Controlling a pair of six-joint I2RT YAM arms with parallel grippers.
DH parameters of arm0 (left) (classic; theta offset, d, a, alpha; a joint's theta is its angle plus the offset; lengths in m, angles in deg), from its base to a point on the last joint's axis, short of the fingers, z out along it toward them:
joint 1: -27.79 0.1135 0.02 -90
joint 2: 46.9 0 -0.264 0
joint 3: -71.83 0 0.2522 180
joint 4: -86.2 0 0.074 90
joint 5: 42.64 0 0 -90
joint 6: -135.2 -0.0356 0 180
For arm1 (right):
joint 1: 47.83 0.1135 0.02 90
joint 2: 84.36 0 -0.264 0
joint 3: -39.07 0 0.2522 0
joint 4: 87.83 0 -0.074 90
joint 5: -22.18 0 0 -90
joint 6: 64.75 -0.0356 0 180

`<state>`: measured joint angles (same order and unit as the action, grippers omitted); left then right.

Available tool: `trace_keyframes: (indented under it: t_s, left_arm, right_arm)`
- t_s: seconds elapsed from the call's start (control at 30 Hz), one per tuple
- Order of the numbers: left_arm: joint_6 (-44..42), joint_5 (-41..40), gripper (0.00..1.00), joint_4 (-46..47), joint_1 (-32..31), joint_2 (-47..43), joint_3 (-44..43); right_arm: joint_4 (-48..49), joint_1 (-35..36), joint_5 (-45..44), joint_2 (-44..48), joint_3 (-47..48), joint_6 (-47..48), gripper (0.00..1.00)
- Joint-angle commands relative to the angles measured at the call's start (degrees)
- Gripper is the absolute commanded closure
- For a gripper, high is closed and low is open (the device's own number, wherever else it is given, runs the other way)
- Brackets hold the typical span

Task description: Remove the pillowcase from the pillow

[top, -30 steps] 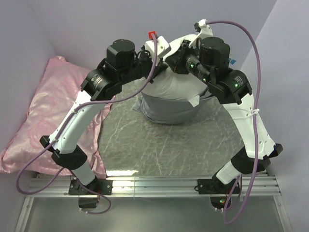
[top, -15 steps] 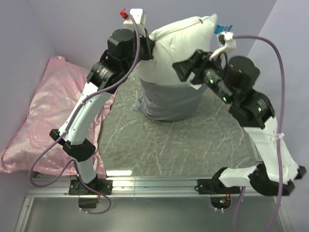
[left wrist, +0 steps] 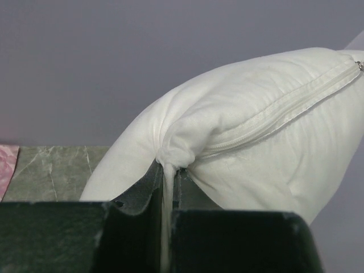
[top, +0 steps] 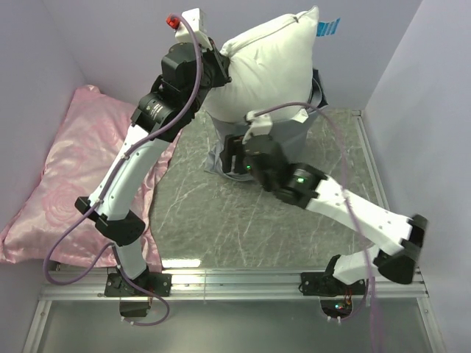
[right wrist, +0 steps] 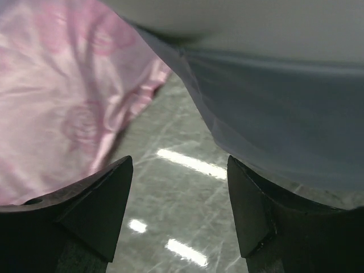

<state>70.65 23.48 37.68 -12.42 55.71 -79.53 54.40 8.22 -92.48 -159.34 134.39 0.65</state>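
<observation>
The white pillow [top: 268, 66] hangs upright above the back of the table, its zip seam [left wrist: 273, 111] running along the top. My left gripper [top: 219, 71] is shut on the pillow's upper left corner, and a twist of white fabric [left wrist: 166, 170] is pinched between the jaws. The silver-grey pillowcase [top: 287, 140] still sleeves the pillow's lower half and reaches the table. My right gripper [top: 228, 157] sits low at the pillowcase's lower left edge. It stands open [right wrist: 179, 170] with only tabletop between its fingers, and the grey cloth [right wrist: 273, 114] lies just beyond the right finger.
A pink rose-patterned pillow [top: 81, 169] lies along the left wall and shows in the right wrist view [right wrist: 62, 96]. The grey marbled tabletop [top: 235, 220] spreads in front. Lilac walls close the back and both sides. A purple cable [top: 199, 51] loops off the left arm.
My right gripper let go of the pillow's top, opened, and swung down to the pillowcase's lower edge. The left gripper lifted the pillow higher, baring more white.
</observation>
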Motion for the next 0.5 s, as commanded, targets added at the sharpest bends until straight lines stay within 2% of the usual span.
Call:
trace_keyframes:
  t_s: [0.0,0.1,0.13,0.17,0.2,0.33,0.47]
  left_arm:
    - [1.18,-1.61,1.00,0.75,0.04,-2.15,-1.97]
    - [0.21,-0.82,1.00,1.45,-0.05,-3.03,-1.97]
    - [0.04,-0.99,1.00,1.71,-0.05,-3.29,-1.97]
    - [-0.23,-1.34,1.00,1.89,0.04,-3.81,-2.06]
    - [-0.49,-1.61,1.00,2.24,-0.05,-4.08,-1.97]
    - [-1.72,-2.40,1.00,3.12,0.04,-4.35,-3.72]
    - [-2.69,-2.40,1.00,4.79,0.04,-4.35,-4.43]
  right_arm:
    - [8.87,0.90,-13.11,-3.67,-0.87,-0.19,0.26]
    - [10.65,0.81,-13.83,-6.58,-0.61,-0.10,0.31]
    - [10.13,0.90,-17.22,-8.06,-0.35,-0.45,0.35]
    - [9.34,0.90,-18.82,-8.51,0.26,-1.75,0.51]
    - [8.38,0.90,-20.75,-8.86,0.18,-2.20,0.61]
    - [10.74,0.99,-23.93,-9.22,-2.19,-1.59,0.89]
    - [11.79,1.34,-22.00,-9.92,-4.99,-1.15,0.99]
